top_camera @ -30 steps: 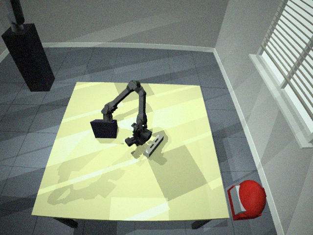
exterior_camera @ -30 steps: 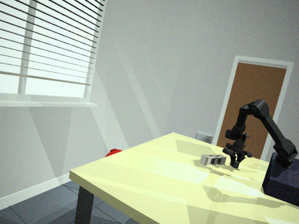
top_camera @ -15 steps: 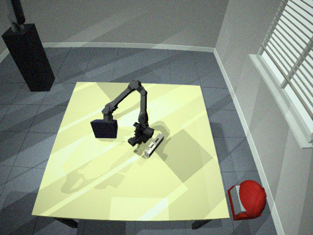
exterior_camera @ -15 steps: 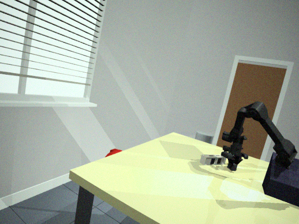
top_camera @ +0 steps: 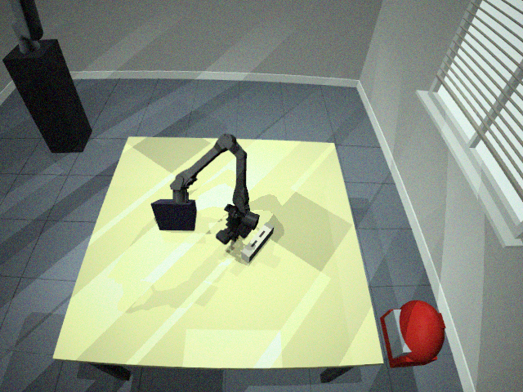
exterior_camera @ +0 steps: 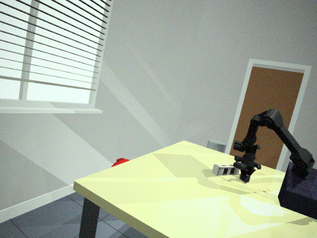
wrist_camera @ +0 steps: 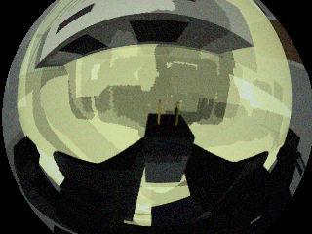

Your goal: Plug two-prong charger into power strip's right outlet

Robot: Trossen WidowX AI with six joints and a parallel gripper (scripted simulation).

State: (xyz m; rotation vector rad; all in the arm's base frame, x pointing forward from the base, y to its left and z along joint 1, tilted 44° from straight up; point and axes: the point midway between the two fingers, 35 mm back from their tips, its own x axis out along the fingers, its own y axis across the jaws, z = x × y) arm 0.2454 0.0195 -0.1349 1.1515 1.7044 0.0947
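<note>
The white power strip lies on the table, with two dark outlet openings in the side facing the gripper; it crosses the top of the wrist view. My gripper is shut on the black charger, low over the table beside the strip. The charger's two brass prongs point toward the strip's side. They are outside the outlets, with table showing between, and stand roughly below the right opening, slightly to its right. The top and exterior views hide the charger behind the gripper.
The dark base block carries the arm at one side of the yellow table. A red object is beyond the table edge. Shadows and light stripes cross the table.
</note>
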